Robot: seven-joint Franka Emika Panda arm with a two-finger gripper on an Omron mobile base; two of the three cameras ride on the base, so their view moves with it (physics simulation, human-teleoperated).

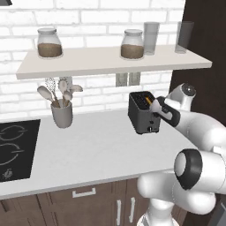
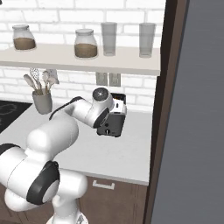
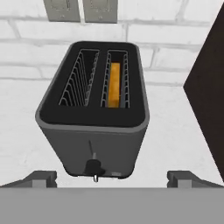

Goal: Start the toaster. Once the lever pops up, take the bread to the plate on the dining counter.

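Dark grey and boxy, the toaster (image 3: 94, 109) stands on the pale desk (image 1: 88, 150) close to the white brick wall, under a pair of wall sockets (image 3: 81, 11). The hand view looks down on its slotted top: the left slot shows bare wire guides, while the right slot holds the bread (image 3: 114, 84), sunk low and seen as an orange-tan strip between the wires. On the narrow face turned toward the camera a thin vertical groove runs down to a small dark knob (image 3: 93, 166); the lever itself is too small to pick out with certainty. The claw (image 3: 112, 179) sits just in front of this face, its two dark tips spread wide apart, one at each lower corner of that view, gripping nothing.

The left base view shows what the hand view cannot: the arm reaching in from the right, its wrist just beside the toaster's near face, with a sliver of orange visible at the top. It also shows a grey utensil holder (image 1: 62, 114) with wooden spoons to the left, a black cooktop (image 1: 15, 150) at the desk's far left, and a shelf (image 1: 110, 62) above carrying two jars (image 1: 49, 43) and two glasses (image 1: 151, 38).

From the right base view the wrist covers much of the toaster, and a dark tall panel (image 2: 164, 109) rises just to its right.
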